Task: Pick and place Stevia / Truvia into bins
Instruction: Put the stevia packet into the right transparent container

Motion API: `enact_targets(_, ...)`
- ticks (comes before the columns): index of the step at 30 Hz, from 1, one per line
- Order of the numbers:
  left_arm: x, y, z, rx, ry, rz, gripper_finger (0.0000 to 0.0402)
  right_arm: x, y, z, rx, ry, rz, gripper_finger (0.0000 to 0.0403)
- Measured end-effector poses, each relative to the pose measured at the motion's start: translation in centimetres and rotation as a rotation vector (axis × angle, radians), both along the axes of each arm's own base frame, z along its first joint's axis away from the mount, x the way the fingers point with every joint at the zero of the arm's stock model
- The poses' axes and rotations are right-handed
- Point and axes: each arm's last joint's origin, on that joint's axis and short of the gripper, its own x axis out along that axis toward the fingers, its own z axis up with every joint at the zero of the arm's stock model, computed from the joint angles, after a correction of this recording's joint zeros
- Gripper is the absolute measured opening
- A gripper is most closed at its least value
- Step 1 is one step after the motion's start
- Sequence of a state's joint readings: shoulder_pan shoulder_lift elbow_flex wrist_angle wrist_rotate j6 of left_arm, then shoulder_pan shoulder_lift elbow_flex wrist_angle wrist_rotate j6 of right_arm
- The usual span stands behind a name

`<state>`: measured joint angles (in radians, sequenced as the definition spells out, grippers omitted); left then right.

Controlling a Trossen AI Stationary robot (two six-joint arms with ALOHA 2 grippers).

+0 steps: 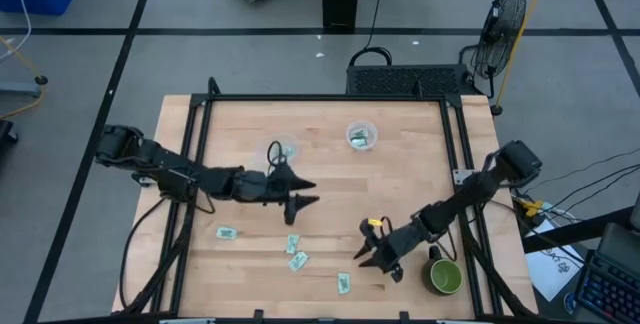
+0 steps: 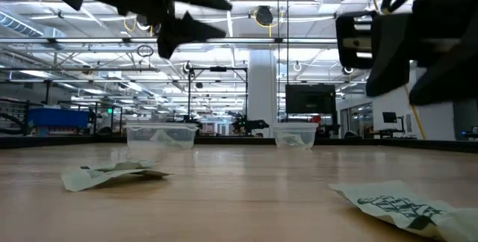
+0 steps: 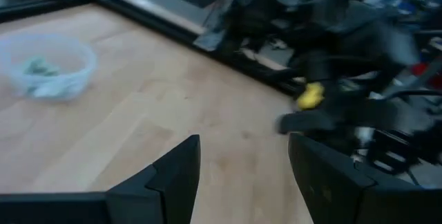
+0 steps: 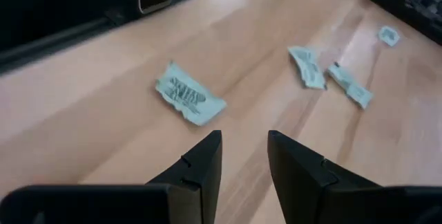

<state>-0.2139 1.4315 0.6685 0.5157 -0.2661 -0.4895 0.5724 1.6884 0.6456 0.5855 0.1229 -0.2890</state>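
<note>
Several pale green and white sachets lie flat on the near half of the wooden table: one (image 1: 226,232) to the left, two (image 1: 292,243) (image 1: 298,260) in the middle, one (image 1: 343,282) by the near edge. My right gripper (image 1: 375,261) hovers open just right of that last sachet (image 4: 188,101), touching nothing. My left gripper (image 1: 303,193) is open above the table's middle, near the clear oval tub (image 1: 283,150). The clear round cup (image 1: 362,135) stands farther back and holds sachets (image 3: 38,68). In the low view both bins (image 2: 160,135) (image 2: 293,135) stand upright behind two sachets (image 2: 112,173) (image 2: 403,201).
A dark green mug (image 1: 445,277) stands at the near right corner, close behind my right gripper. A black metal frame (image 1: 330,98) runs along the table's edges. Bare wood lies between the two grippers and between the bins and the sachets.
</note>
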Motion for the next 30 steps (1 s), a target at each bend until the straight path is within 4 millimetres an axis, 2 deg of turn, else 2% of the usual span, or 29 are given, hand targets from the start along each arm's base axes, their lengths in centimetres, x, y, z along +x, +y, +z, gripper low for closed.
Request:
enact_targets(4, -0.2, -1.3, 0.4, 0.051, -0.036, -0.053, 0.0225, -0.1, 0.8, -1.9, -0.146, -0.002, 0.009, 0.0109)
enact_targets(11, -0.2, -1.4, 0.5, 0.056, -0.045, -0.054, 0.0225, 1.8, 2.4, -2.8, -0.109, 0.030, 0.079, 0.0109)
enact_targets(15, -0.1, -1.2, 0.5, 0.052, -0.051, -0.048, 0.0225, 2.5, 2.7, -2.5, -0.049, 0.032, 0.070, 0.0109)
enact_targets(20, -0.1, -1.2, 0.5, 0.055, -0.053, -0.032, 0.0225, 2.4, 2.9, -2.1, 0.018, 0.036, 0.033, 0.0109)
enact_targets(24, -0.2, -1.2, 0.5, 0.053, -0.047, -0.032, 0.0225, 2.2, 4.7, -1.1, 0.054, -0.005, 0.072, 0.0109)
enact_targets(30, -0.2, -1.2, 0.3, 0.001, -0.033, -0.020, 0.0225, 2.8, 7.2, -0.5, 0.056, -0.034, 0.021, 0.0109)
